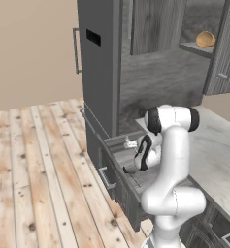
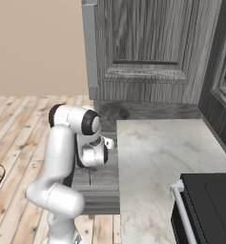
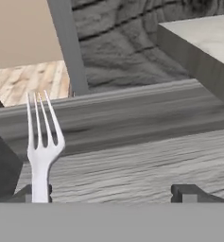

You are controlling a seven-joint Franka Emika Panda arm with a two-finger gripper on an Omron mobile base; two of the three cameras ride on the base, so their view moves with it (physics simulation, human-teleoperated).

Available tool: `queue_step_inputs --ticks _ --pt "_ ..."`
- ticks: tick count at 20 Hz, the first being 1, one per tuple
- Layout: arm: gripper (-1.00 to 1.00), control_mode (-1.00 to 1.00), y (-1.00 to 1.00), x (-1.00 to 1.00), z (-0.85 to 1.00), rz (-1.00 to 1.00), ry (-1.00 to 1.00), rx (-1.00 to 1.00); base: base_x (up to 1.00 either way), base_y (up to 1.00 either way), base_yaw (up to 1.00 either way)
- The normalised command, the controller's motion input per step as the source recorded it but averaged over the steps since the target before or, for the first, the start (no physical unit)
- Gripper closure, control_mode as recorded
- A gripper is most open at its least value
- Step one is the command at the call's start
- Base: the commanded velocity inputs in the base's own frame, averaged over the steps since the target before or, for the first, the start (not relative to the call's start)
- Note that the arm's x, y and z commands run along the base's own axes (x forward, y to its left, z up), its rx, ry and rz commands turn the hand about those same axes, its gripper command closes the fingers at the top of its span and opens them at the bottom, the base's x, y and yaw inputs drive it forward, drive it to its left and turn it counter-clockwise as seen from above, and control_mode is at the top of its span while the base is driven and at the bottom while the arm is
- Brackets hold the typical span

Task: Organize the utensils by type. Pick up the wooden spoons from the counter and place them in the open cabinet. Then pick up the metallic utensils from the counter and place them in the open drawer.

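We are at the metallic-utensil step: the gripper (image 3: 111, 194) hangs over the open drawer (image 1: 117, 167) beside the counter (image 2: 155, 162), fingers spread wide apart. A silver fork (image 3: 42, 142) stands by the left fingertip (image 3: 37, 193), tines up, above the drawer floor; we cannot tell whether it touches that finger or rests free. We judge it not yet grasped. Next, we lower the hand and grasp the fork inside the drawer.

light: even, bright | shadows: soft, faint | focus: slightly soft render
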Motion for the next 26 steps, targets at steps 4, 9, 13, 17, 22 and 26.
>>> queue_step_inputs --ticks 4,9,13,17,22,26 --pt "-1.0 -1.0 -0.14 -0.16 -0.13 -0.16 0.29 -0.02 0.0 0.0 0.0" --pt "-1.0 -1.0 -0.18 -0.41 0.0 -0.08 0.32 -0.01 0.0 0.0 0.0" --pt "-1.0 -1.0 0.04 -0.11 0.07 -0.14 0.68 -0.33 0.0 0.0 0.0" --pt "-1.0 -1.0 0.01 0.0 0.05 -0.02 0.78 -0.68 0.0 0.0 0.0" --pt "-1.0 -1.0 0.1 0.0 -0.02 0.03 0.86 -0.74 0.0 0.0 0.0" --pt "-1.0 -1.0 0.2 0.0 -0.01 0.09 0.55 -0.44 0.0 0.0 0.0"
